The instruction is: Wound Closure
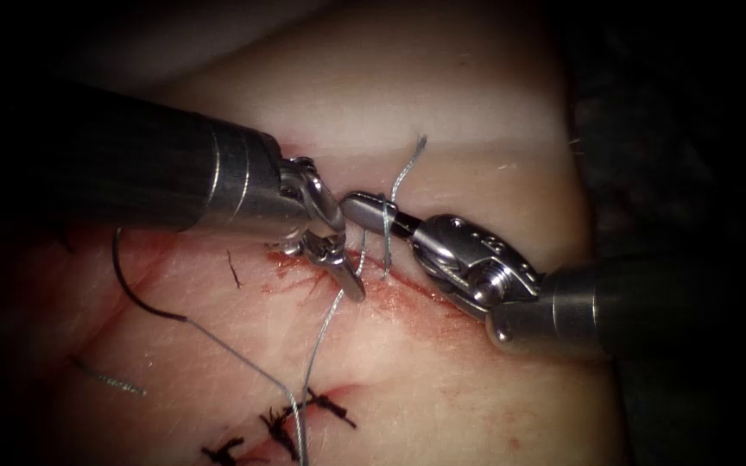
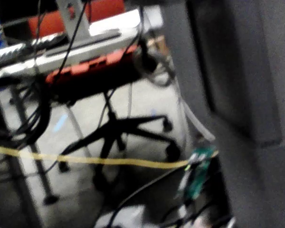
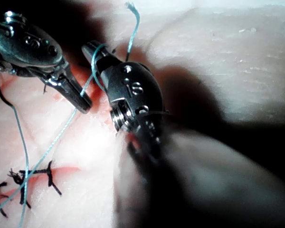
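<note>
Finished stitches (image 1: 287,423) at 6 o'clock. Needle (image 1: 135,293) lying free on tissue (image 1: 477,388), 8 o'clock of cut (image 1: 407,298). Left tool (image 1: 343,267) clenched on thread (image 1: 317,345). Right tool (image 1: 369,210) closed, empty, thread wound round. Probably knot-tying; next calls for seizing free end (image 1: 409,164) at 12.

From my station, the left wrist camera looks past the work area into the room: a black office chair base (image 2: 128,130) with castors stands on a pale floor (image 2: 142,99). A yellow cable (image 2: 85,159) runs across in front of it, touching neither chair nor stand that I can confirm. I note a red and grey equipment stand (image 2: 80,52) behind, with dark cables (image 2: 19,114) hanging beside it, and a green circuit board (image 2: 197,173) near the yellow cable's end.
</note>
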### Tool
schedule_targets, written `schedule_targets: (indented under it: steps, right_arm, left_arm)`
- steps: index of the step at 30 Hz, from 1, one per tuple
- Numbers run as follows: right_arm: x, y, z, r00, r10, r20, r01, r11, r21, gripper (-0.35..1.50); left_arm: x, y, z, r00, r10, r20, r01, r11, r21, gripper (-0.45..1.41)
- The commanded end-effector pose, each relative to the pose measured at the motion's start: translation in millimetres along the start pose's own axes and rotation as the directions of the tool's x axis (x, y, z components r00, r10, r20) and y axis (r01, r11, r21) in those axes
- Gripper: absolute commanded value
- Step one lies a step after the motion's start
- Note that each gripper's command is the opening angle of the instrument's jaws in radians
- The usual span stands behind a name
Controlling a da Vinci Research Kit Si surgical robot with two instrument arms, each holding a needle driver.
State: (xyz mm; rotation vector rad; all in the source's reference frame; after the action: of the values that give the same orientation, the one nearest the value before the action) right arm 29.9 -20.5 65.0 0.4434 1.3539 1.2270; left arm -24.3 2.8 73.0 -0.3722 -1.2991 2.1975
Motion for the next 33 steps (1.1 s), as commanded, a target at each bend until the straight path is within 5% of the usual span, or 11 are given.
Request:
schedule_targets:
  steps: [1,5,12,19,27,33]
  right_arm:
    - [-0.5,-0.7,0.7,1.000,0.003,-0.006,-0.004,1.000,-0.015,-0.35]
    - [0.1,-1.4,0.9,1.000,0.009,-0.007,-0.010,0.998,-0.070,-0.35]
    - [0.4,-2.5,1.7,0.999,0.022,0.039,-0.009,0.951,-0.309,-0.35]
    - [0.5,-2.4,0.9,0.997,0.040,0.059,-0.001,0.836,-0.549,-0.35]
    - [0.3,-2.6,-0.2,0.998,0.060,0.034,-0.025,0.772,-0.635,-0.35]
    - [-0.4,-2.0,-0.3,0.990,0.110,0.088,-0.028,0.765,-0.644,0.11]
  left_arm:
    - [0.3,-0.3,0.6,1.000,0.002,0.002,-0.002,1.000,0.001,-0.45]
    - [0.2,-0.2,0.8,1.000,-0.014,0.007,0.014,1.000,-0.004,-0.45]
    - [0.2,0.0,1.7,1.000,-0.015,0.023,0.015,1.000,-0.013,-0.45]
    - [0.2,0.3,1.8,0.999,-0.013,0.032,0.013,1.000,-0.016,-0.45]
    - [0.4,-0.6,1.5,0.999,-0.046,0.029,0.046,0.999,-0.011,-0.45]
    - [0.5,-1.4,1.8,0.997,-0.073,0.013,0.073,0.997,-0.004,-0.45]
